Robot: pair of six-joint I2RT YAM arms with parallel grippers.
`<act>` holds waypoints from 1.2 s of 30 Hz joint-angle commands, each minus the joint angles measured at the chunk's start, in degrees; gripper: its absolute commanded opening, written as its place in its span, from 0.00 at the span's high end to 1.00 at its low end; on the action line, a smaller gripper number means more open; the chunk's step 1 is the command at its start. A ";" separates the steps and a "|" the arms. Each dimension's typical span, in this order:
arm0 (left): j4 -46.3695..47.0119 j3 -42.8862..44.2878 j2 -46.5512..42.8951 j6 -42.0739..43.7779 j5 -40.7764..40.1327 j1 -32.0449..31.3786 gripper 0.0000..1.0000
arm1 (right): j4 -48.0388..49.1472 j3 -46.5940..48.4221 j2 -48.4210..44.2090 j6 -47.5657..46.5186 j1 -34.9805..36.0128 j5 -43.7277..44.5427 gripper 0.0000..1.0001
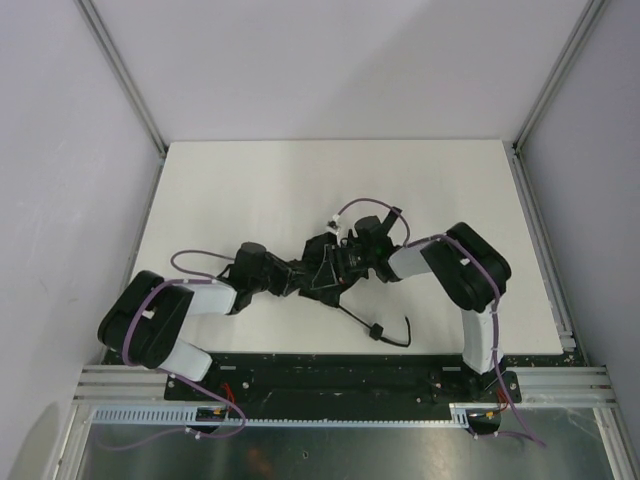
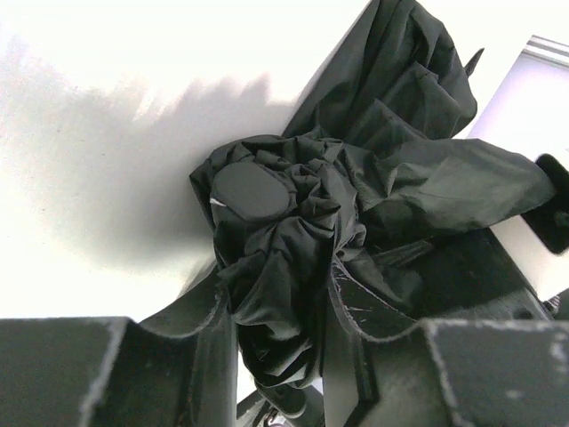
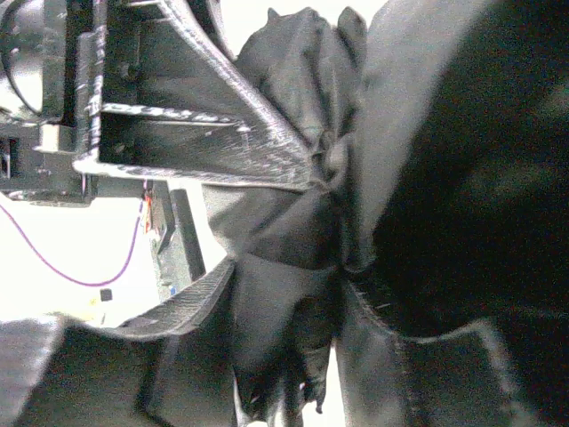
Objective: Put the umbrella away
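The umbrella (image 1: 318,268) lies as a crumpled black bundle in the middle of the white table, between my two arms. My left gripper (image 1: 283,278) meets it from the left and my right gripper (image 1: 345,262) from the right. In the left wrist view the gripper (image 2: 280,285) has dark canopy fabric (image 2: 293,231) packed between its fingers, just below the round black end cap (image 2: 249,191). In the right wrist view the gripper (image 3: 289,280) also has folds of the umbrella (image 3: 293,231) filling its jaws. A thin black strap (image 1: 385,332) trails toward the near edge.
The white table (image 1: 300,190) is boxed in by grey walls and metal frame posts (image 1: 125,80). A black mounting rail (image 1: 330,365) runs along the near edge. Purple cables (image 1: 365,205) loop over both arms. The left arm's finger (image 3: 178,116) crosses the top of the right wrist view.
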 commanded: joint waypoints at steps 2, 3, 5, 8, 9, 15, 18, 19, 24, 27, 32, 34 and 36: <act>-6.98 -0.69 -1.01 8.76 -5.64 -0.06 1.00 | -26.72 3.64 -10.37 -13.44 0.76 8.88 0.32; -7.77 -0.50 -1.58 8.70 -5.54 -0.10 1.00 | -29.46 4.37 -12.63 -15.71 1.01 11.66 0.27; -9.61 0.08 -2.47 8.46 -5.31 -0.16 1.00 | -34.31 5.09 -17.35 -19.59 1.95 18.63 0.20; -14.60 1.71 -2.89 7.35 -4.98 -0.15 1.00 | -37.66 5.28 -24.33 -24.94 5.70 32.50 0.15; -15.84 2.24 -2.78 6.99 -4.64 -0.19 1.00 | -37.79 5.23 -26.20 -27.31 7.87 38.05 0.14; -18.05 3.23 -1.25 3.52 -0.85 -0.18 1.00 | -32.14 5.19 -27.84 -37.49 20.32 59.92 0.12; -19.06 3.44 -0.95 2.73 -0.02 -0.15 1.00 | -28.70 5.19 -24.91 -39.79 23.74 63.60 0.14; -19.39 3.46 -1.03 2.57 -0.05 -0.15 1.00 | -27.77 5.19 -23.72 -40.40 24.67 64.10 0.15; -20.71 3.76 -1.80 2.19 -0.13 -0.14 1.00 | -24.24 5.11 -16.66 -42.13 26.63 65.71 0.24; -22.42 4.06 -2.37 1.80 -0.24 -0.14 1.00 | -23.24 5.13 -12.80 -42.58 27.10 67.17 0.32; -23.53 5.42 -2.81 1.83 0.10 -0.15 1.00 | -24.89 4.60 -8.85 -39.33 26.51 67.79 0.54; -23.81 6.00 -2.91 1.91 0.17 -0.15 1.00 | -25.17 3.68 -7.99 -37.58 25.66 65.23 0.64; -23.97 6.54 -2.80 2.13 0.29 -0.21 1.00 | -25.57 2.70 -7.52 -36.18 24.37 61.62 0.77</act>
